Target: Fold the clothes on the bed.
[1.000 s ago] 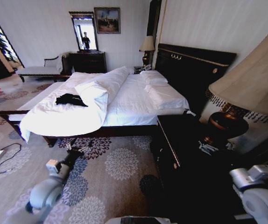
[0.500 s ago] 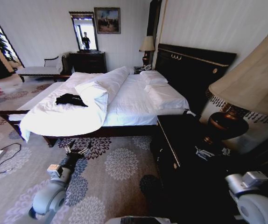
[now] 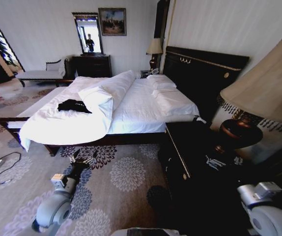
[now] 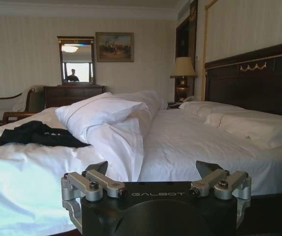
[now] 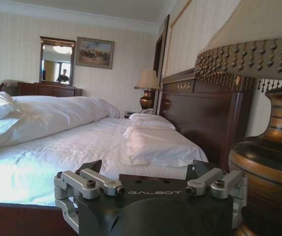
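Left hand (image 3: pixel 82 158): lower left of the head view, held low over the flowered carpet (image 3: pixel 126 172), just short of the bed's near edge and apart from it. Fingers spread wide, holding nothing; in the left wrist view the two fingertips (image 4: pixel 98 167) stand well apart at the bottom of the frame, pointing at the bed.

Right hand (image 3: pixel 214 161): lower right of the head view, over the dark nightstand (image 3: pixel 190 147) and beside the base of the table lamp (image 3: pixel 239 132). Fingers wide, holding nothing; the right wrist view shows both tips (image 5: pixel 89 165) parted at the bottom of the frame.

Black T-shirt (image 3: pixel 73 105): crumpled in a loose heap on the white duvet (image 3: pixel 62 125), at the left centre of the head view, near the foot end of the bed (image 3: pixel 131 108). It lies well apart from both hands. In the left wrist view it sits at the left middle (image 4: pixel 35 135), just beside the folded-back duvet edge.

Pillows (image 3: pixel 173 98): stacked at the dark headboard (image 3: pixel 205 73), centre right of the head view.
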Robot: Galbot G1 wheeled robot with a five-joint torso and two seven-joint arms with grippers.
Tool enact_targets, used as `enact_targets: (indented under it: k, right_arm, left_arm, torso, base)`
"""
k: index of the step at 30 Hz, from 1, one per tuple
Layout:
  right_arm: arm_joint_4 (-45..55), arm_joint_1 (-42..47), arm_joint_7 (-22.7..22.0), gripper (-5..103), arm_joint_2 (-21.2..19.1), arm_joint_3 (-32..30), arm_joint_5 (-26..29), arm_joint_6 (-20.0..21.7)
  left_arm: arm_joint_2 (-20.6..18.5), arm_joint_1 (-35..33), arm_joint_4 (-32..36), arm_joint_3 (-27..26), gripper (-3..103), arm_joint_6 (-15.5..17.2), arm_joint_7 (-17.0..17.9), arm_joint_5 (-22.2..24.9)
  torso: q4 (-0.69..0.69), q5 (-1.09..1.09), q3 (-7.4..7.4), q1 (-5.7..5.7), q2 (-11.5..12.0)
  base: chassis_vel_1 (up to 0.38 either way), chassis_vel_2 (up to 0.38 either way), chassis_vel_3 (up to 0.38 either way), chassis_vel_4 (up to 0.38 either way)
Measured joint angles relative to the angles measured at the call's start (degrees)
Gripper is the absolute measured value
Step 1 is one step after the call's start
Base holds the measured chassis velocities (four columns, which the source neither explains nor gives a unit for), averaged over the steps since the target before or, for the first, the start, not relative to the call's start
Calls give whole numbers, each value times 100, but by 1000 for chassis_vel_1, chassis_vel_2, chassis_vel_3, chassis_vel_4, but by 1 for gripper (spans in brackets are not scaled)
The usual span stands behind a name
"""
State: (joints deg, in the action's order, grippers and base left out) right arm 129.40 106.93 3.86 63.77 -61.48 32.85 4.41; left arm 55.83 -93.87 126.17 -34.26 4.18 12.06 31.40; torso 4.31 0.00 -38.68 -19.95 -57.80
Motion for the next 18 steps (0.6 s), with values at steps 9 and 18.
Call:
enact_targets:
  k: [9,18]
  right_arm:
    - [-10,3,-2,100,150,69,-69,-77]
    - [-37,8,-20,100,130,30,-27,-77]
  left_arm:
    - [34,-4,4,-8,100,18,14,-9]
    - [40,17,-35,30,100,17,53,-26]
  torso:
    - [0,0,-1,-3,1]
    - [1,0,0,-2,1]
  base:
    - [-109,113,115,-117]
    - [-101,90,93,-95]
